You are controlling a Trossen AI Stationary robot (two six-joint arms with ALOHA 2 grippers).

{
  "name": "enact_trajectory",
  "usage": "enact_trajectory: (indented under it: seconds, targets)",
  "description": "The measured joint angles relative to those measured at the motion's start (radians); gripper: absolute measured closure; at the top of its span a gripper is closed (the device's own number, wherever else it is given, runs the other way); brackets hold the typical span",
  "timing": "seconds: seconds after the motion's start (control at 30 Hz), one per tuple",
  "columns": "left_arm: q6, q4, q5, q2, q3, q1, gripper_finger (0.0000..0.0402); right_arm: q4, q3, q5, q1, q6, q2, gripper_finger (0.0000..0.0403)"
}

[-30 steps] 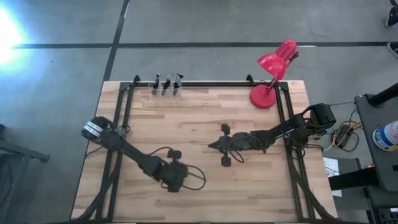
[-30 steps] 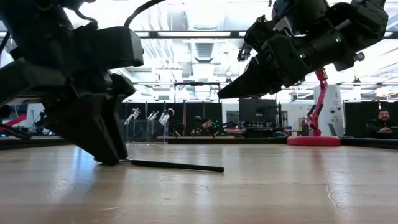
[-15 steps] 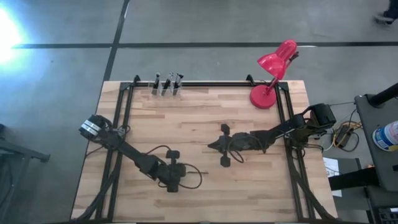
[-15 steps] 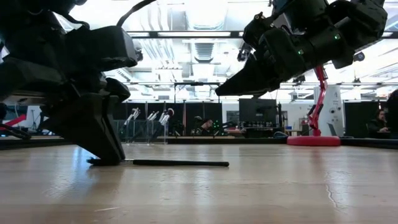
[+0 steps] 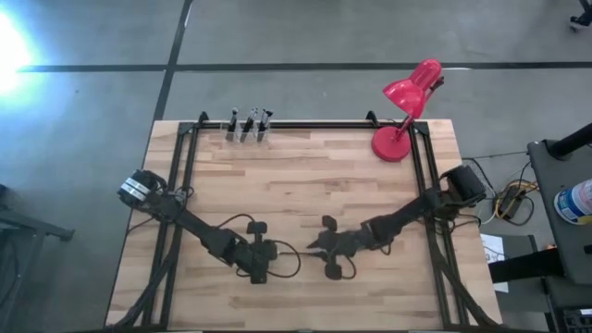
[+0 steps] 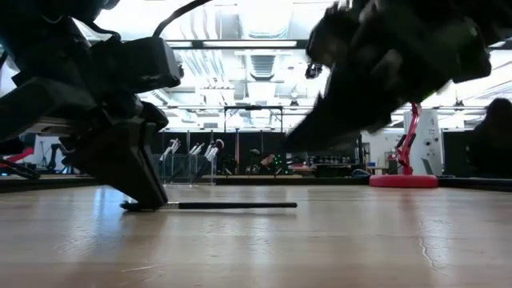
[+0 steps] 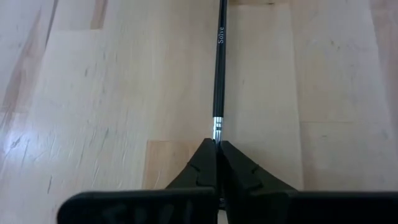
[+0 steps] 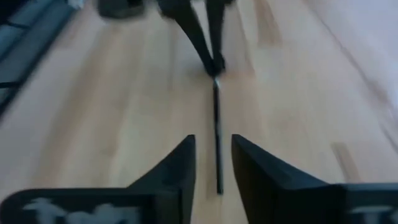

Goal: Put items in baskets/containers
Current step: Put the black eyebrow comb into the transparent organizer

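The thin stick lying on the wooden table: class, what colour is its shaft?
Black, with a silver band near the left pincer; the thin stick shows best in the left wrist view.

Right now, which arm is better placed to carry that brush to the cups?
Left. Its end effector is already shut on the brush lying on the table. The right end effector is open, only lined up with the free end.
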Motion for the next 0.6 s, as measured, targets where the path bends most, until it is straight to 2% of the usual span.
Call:
enact_trajectory:
  seconds: [0.13, 0.27, 0.43, 0.6]
  targets:
    - [-0.001, 0.004, -0.001, -0.002, 0.0, 0.0, 0.0401, -0.039, 0.01, 0.044, 0.016, 0.051, 0.046, 0.0272]
    - [0.0, 0.016, -0.005, -0.003, 0.002, 0.0, 0.0401, -0.036, 0.013, 0.043, 0.016, 0.064, 0.084, 0.0262]
    - [0.0, 0.024, -0.008, -0.003, 0.002, 0.001, 0.0401, -0.035, 0.051, 0.032, 0.016, 0.061, 0.139, 0.0278]
    - [0.0, 0.026, -0.008, -0.003, 0.002, 0.001, 0.0401, -0.029, 0.104, 0.031, 0.016, 0.052, 0.189, 0.0311]
